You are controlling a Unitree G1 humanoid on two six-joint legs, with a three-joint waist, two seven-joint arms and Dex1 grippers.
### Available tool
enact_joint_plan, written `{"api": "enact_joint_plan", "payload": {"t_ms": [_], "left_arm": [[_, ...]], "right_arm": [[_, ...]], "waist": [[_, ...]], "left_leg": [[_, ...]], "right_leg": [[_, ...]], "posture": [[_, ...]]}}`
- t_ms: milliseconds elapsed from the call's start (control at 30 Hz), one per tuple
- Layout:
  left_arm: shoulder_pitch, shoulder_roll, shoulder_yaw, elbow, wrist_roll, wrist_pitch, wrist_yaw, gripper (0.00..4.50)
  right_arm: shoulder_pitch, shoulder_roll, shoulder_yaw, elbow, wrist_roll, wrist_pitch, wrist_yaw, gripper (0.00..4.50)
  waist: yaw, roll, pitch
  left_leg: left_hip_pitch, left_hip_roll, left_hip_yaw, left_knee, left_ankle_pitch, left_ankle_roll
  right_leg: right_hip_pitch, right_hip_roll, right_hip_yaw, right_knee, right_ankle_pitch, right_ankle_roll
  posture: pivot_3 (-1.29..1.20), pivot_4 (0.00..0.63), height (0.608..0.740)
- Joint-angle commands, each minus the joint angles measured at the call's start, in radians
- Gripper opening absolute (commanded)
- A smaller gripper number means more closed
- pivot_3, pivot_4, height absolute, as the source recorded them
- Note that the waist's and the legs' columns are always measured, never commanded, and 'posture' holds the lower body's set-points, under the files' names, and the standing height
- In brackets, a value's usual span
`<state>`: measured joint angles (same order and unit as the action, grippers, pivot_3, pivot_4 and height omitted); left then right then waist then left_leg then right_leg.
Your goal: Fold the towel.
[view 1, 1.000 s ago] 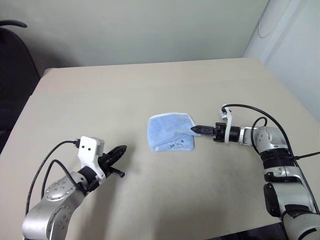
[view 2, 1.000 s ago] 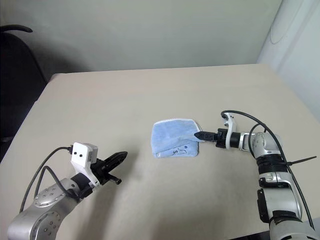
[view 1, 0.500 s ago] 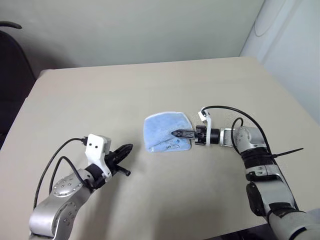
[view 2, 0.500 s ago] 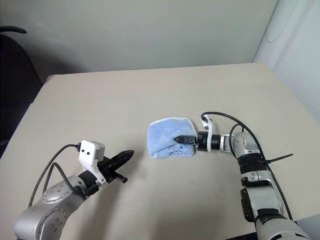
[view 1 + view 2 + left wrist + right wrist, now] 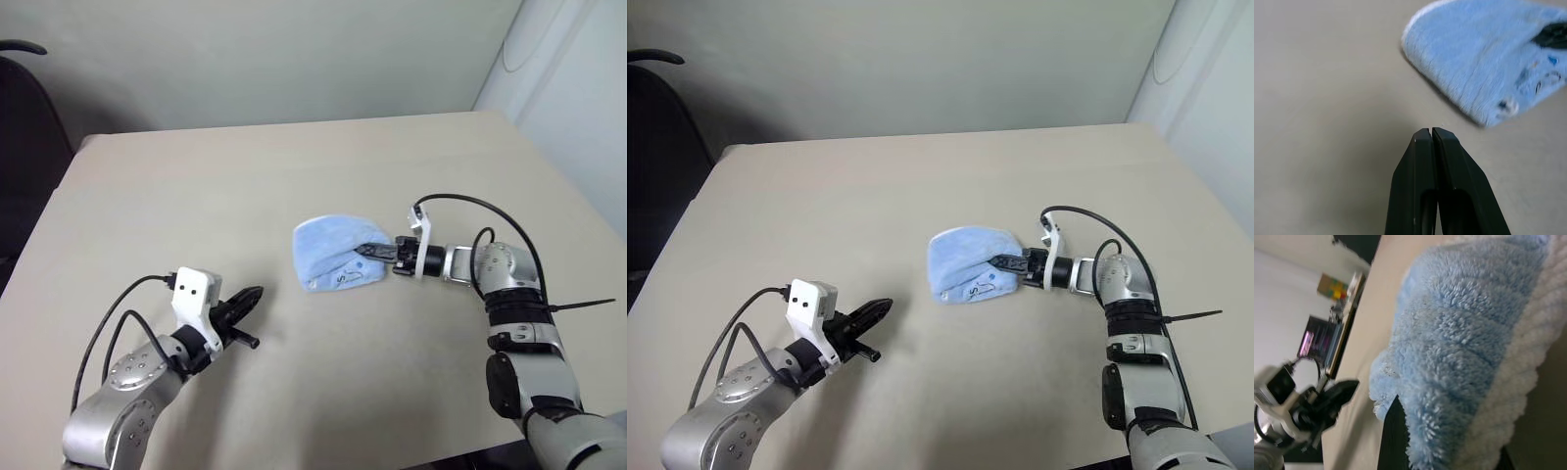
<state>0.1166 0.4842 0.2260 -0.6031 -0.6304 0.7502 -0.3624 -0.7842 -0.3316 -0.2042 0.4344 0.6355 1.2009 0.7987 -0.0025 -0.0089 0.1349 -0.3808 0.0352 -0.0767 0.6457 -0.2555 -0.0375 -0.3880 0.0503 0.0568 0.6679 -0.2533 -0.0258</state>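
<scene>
The towel (image 5: 331, 251), a small light-blue terry cloth with white edging, lies bunched and folded over in the middle of the table (image 5: 196, 196). A dark mark shows on its near flap. My right gripper (image 5: 368, 251) comes in from the right and is shut on the towel's right edge, holding that edge slightly raised. In the right wrist view the blue pile of the towel (image 5: 1464, 333) sits between the fingers. My left gripper (image 5: 253, 292) is shut with nothing in it. It hovers over the table to the left of the towel, nearer the front, and apart from it (image 5: 1431, 131).
A dark chair (image 5: 24, 127) stands beyond the table's left edge. A pale wall runs behind the far edge and a white panel (image 5: 578, 88) stands at the right. Bare tabletop surrounds the towel.
The right gripper, open at the towel's right edge before, has shut on that edge and raised it a little, and the towel has bunched up. The left gripper has moved a little to the right.
</scene>
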Motion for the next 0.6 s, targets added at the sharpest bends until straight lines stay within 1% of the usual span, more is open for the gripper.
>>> {"api": "enact_joint_plan", "payload": {"t_ms": [33, 133, 267, 400, 467, 600], "left_arm": [[-0.017, 0.006, 0.014, -0.025, -0.011, -0.009, -0.003, 0.13], [-0.023, 0.011, 0.016, -0.016, -0.010, -0.010, -0.011, 0.13], [-0.047, 0.014, -0.002, 0.006, -0.003, -0.012, -0.021, 0.13], [-0.078, 0.016, -0.025, 0.025, 0.002, -0.011, -0.034, 0.13], [-0.091, 0.016, -0.035, 0.031, 0.007, -0.010, -0.036, 0.13], [-0.104, 0.015, -0.041, 0.038, 0.010, -0.012, -0.035, 0.13]], "right_arm": [[-0.027, -0.052, -0.164, -0.042, 0.073, -0.016, -0.057, 0.02], [-0.063, -0.110, -0.279, -0.001, 0.083, -0.075, -0.128, 0.02], [-0.111, -0.239, -0.393, 0.176, 0.031, -0.249, -0.227, 0.02], [-0.141, -0.298, -0.410, 0.384, -0.040, -0.387, -0.371, 0.02], [-0.151, -0.305, -0.411, 0.481, -0.071, -0.440, -0.442, 0.02], [-0.164, -0.304, -0.411, 0.607, -0.104, -0.533, -0.528, 0.02]], "waist": [[0.003, 0.000, 0.000], [0.006, 0.000, 0.000], [0.011, 0.000, 0.000], [0.011, 0.000, 0.000], [0.006, 0.000, 0.000], [0.004, 0.001, 0.000]], "left_leg": [[0.000, 0.000, 0.000, 0.000, 0.000, 0.000], [0.000, -0.001, 0.000, 0.001, 0.000, 0.000], [-0.001, -0.001, 0.000, 0.001, 0.000, 0.000], [0.001, -0.001, 0.000, 0.000, -0.001, 0.001], [0.001, -0.001, 0.000, 0.000, -0.001, 0.001], [0.003, -0.001, 0.003, -0.001, -0.001, 0.002]], "right_leg": [[0.000, 0.000, 0.000, 0.000, 0.000, 0.000], [0.000, 0.000, 0.001, 0.000, 0.001, 0.001], [0.000, 0.000, 0.001, 0.001, 0.001, 0.001], [0.000, 0.000, 0.002, 0.003, 0.001, 0.001], [-0.001, 0.000, 0.003, 0.005, 0.001, 0.001], [-0.004, 0.000, 0.007, 0.009, 0.001, 0.001]], "posture": [[0.00, 0.150, 0.740], [0.00, 0.150, 0.740], [0.00, 0.150, 0.740], [0.00, 0.150, 0.740], [0.00, 0.150, 0.740], [0.00, 0.150, 0.740]]}}
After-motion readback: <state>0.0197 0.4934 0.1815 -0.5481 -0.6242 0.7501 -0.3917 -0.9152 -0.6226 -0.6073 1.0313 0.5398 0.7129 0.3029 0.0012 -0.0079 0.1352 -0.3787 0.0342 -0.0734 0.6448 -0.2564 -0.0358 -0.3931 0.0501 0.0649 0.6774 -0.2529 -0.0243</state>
